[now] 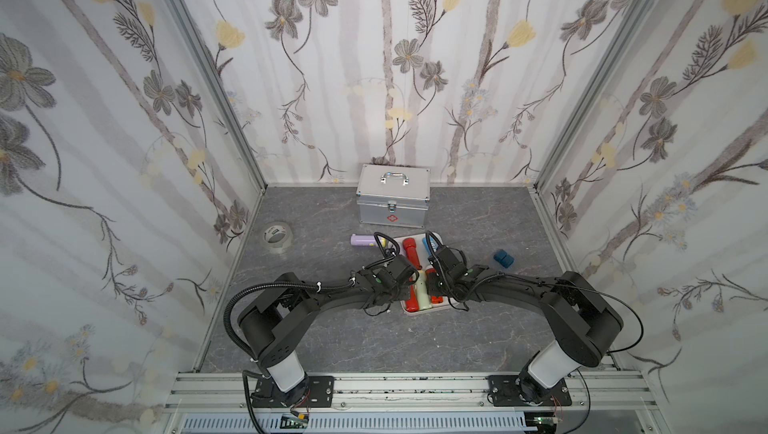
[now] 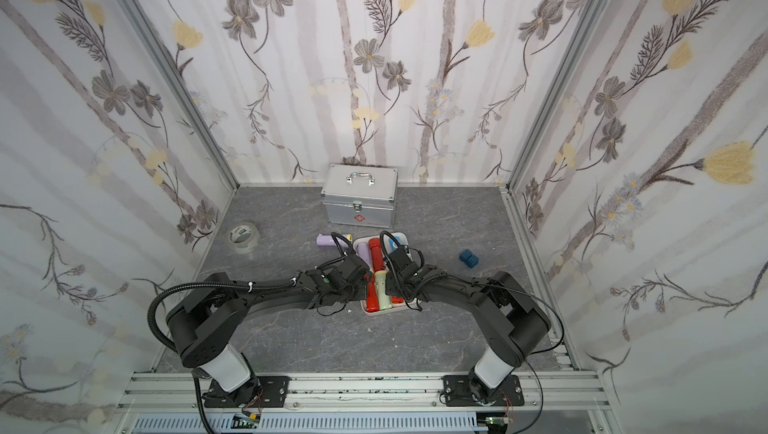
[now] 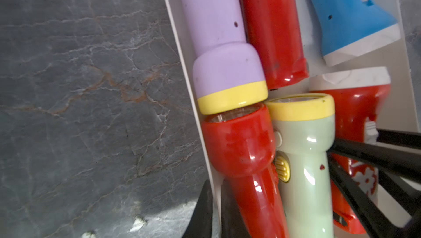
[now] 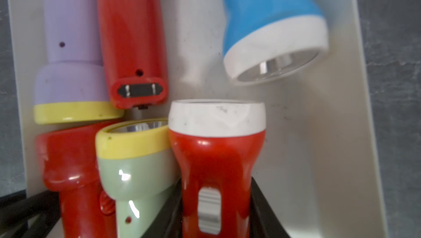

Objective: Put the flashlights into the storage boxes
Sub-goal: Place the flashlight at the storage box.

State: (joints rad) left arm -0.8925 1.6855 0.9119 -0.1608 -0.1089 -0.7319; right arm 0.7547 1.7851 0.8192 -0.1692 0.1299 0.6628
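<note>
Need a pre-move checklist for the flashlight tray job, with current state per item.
1. Right end effector shut on white-collared red flashlight: ok.
2. That flashlight within the rim of the white tray: ok.
3. It rests on the tray floor: cannot tell.
4. Left end effector shut at the tray rim, away from that flashlight: ok.
5. Every flashlight in the tray: not ok; stray lilac flashlight lies on the table outside it.

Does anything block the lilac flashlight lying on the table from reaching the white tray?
Nothing visible lies between that lilac flashlight and the white tray; bare floor shows beside the blue flashlight.
</note>
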